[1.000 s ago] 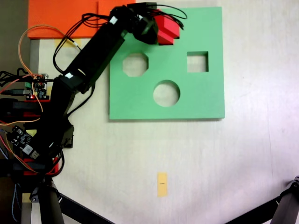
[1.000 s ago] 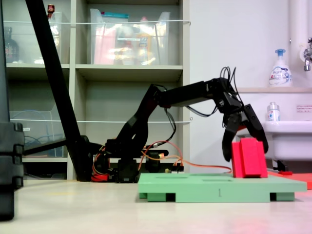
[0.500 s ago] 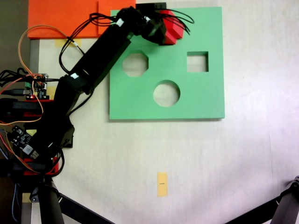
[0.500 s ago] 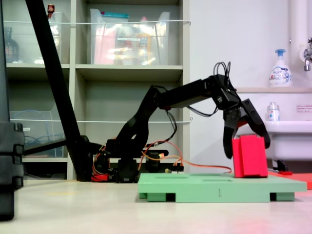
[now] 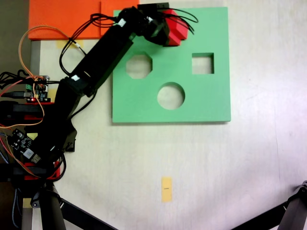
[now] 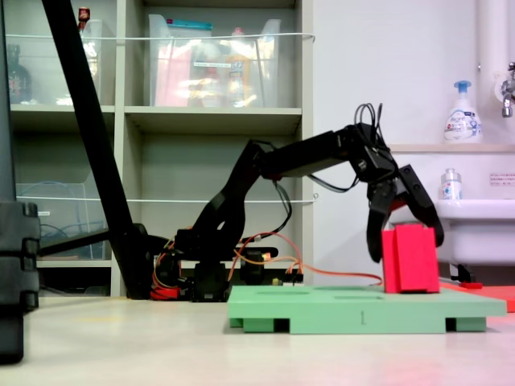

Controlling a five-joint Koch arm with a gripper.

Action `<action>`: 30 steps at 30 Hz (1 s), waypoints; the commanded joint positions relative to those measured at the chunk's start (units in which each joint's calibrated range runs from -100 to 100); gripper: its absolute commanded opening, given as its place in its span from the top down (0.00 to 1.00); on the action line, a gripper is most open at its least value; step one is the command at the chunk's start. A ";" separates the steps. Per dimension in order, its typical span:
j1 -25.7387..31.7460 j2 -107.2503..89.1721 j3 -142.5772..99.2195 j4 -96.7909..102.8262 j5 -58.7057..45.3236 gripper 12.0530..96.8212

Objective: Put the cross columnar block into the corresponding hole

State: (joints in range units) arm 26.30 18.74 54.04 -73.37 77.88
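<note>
The red cross columnar block (image 5: pixel 175 31) stands upright on the top edge region of the green foam board (image 5: pixel 201 105), its base touching the board's surface (image 6: pixel 338 310) in the side fixed view. My gripper (image 6: pixel 405 248) straddles the block (image 6: pixel 410 261) from above, one finger on each side, shut on it. From overhead the gripper (image 5: pixel 168 28) and the block cover the plus-shaped hole, so it is hidden. The octagonal (image 5: pixel 139 66), square (image 5: pixel 203 63) and round (image 5: pixel 171 96) cutouts lie empty.
An orange sheet (image 5: pixel 67 19) lies beyond the board's top-left corner. Circuit boards and wires (image 5: pixel 33 88) sit by the arm's base at the left. A small yellow tag (image 5: pixel 166 189) lies on the table below the board. Dark stand legs (image 5: pixel 292 213) cross the bottom corners.
The gripper moved the block only slightly, and the block stayed upright. Over the last half second almost nothing moved.
</note>
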 commanded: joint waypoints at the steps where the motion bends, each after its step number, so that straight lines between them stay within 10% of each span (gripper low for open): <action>1: 0.49 -6.59 1.39 -3.32 0.44 0.58; 30: 1.17 7.79 7.37 1.30 0.34 0.59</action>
State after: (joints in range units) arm 26.84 25.72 61.00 -75.62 77.88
